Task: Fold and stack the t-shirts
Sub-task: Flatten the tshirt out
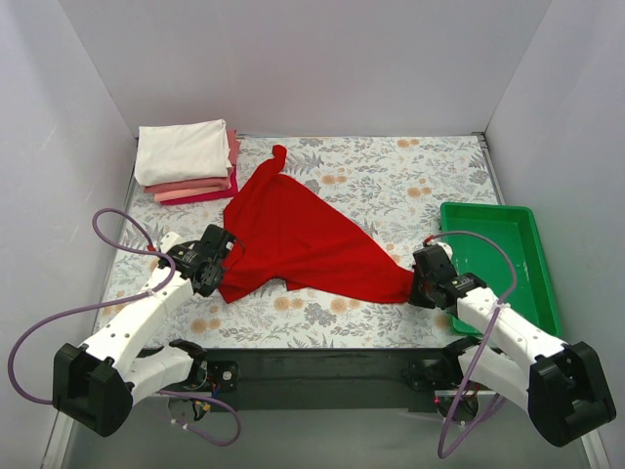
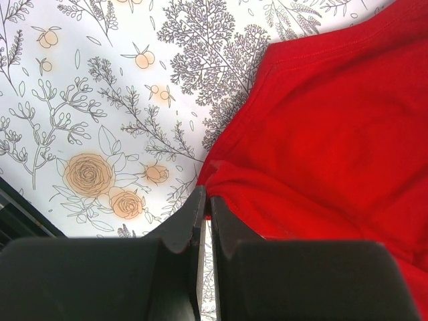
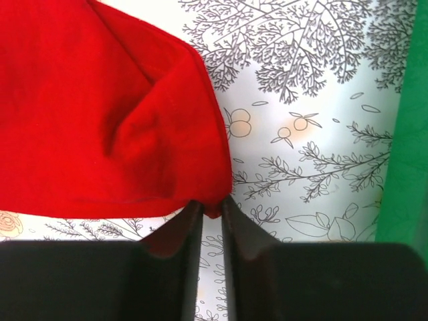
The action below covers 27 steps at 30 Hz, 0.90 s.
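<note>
Red t-shirt (image 1: 303,244), seen from above: where does it lie?

Unfolded across the middle of the floral table (image 1: 410,176), roughly a triangle, with one narrow end reaching toward the far edge. Near that end, in the far left corner, sits the folded stack (image 1: 195,171): a white shirt (image 1: 183,149) on top, a salmon pink shirt (image 1: 186,191) under it, a crimson shirt (image 1: 220,197) at the bottom.

And the arms in that view?

The left gripper (image 1: 225,262) is at the shirt's near left corner, the right gripper (image 1: 417,285) at its right tip. Each touches the cloth. The green tray (image 1: 500,264) lies on the right of the table, just beyond the right arm.

What does the left wrist camera show?

Its two black fingers (image 2: 182,226) stand nearly together, only a thin slit between them, with the red hem caught at their tips. The cloth fans out upward and to the right; the floral table fills the left.

And the right wrist camera?

Much alike. The fingers (image 3: 176,231) stand narrow, and a small red corner is nipped between their tips. The rest of the shirt spreads to the upper left, bunched into soft creases near the grip. The green tray's wall runs down the right edge of the view.
</note>
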Tool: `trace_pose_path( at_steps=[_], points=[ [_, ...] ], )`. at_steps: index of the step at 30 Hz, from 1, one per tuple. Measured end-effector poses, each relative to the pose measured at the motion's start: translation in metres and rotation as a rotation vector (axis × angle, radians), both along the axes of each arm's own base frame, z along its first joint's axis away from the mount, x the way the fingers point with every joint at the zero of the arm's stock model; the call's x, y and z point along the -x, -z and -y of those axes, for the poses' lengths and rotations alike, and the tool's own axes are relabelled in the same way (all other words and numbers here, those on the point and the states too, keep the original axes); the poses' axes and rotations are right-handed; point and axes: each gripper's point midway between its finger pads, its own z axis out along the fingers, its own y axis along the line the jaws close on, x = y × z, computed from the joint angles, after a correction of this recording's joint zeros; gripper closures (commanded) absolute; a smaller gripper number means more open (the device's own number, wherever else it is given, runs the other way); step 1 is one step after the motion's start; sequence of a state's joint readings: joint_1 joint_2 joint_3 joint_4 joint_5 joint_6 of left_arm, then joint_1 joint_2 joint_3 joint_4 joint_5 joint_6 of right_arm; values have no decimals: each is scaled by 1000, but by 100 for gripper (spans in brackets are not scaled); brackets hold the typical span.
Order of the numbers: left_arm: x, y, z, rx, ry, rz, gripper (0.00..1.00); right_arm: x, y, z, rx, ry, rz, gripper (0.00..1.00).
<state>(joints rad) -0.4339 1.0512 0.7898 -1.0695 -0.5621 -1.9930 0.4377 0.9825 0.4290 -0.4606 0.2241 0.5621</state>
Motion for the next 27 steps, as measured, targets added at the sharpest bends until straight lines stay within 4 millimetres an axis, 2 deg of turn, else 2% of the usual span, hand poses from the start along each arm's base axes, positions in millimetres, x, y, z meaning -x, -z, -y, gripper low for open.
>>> trace_pose_path(
  at_steps=[1,2,6,9,13,17,21,23,27],
  points=[
    [0,0,0,0,0,0,100,0,0,-1,-2,-3,0,92],
    [0,0,0,0,0,0,100,0,0,-2,-9,-10,-1,99],
    [1,0,-1,-2,-1,-2,100,1,-3,-4,-22,-29,6,99],
    [-1,-4,0,0,-1,6,100,-1,-14,-5,-34,-46,45,99],
    [-19,-30,8,38,-1,88,100,-17,-55,-11,-61,-74,157,99],
    [-51,-88,20,103,-5,262,100,-50,-127,-20,-89,-86,338,99],
    [-79,-171,25,151,5,509,100,-74,-201,-20,-95,-75,518,99],
    [-84,-207,23,156,18,608,100,-81,-237,-15,-87,-63,598,99],
    [-87,-292,19,159,60,827,100,-85,-310,-5,-82,-36,760,99]
  ],
)
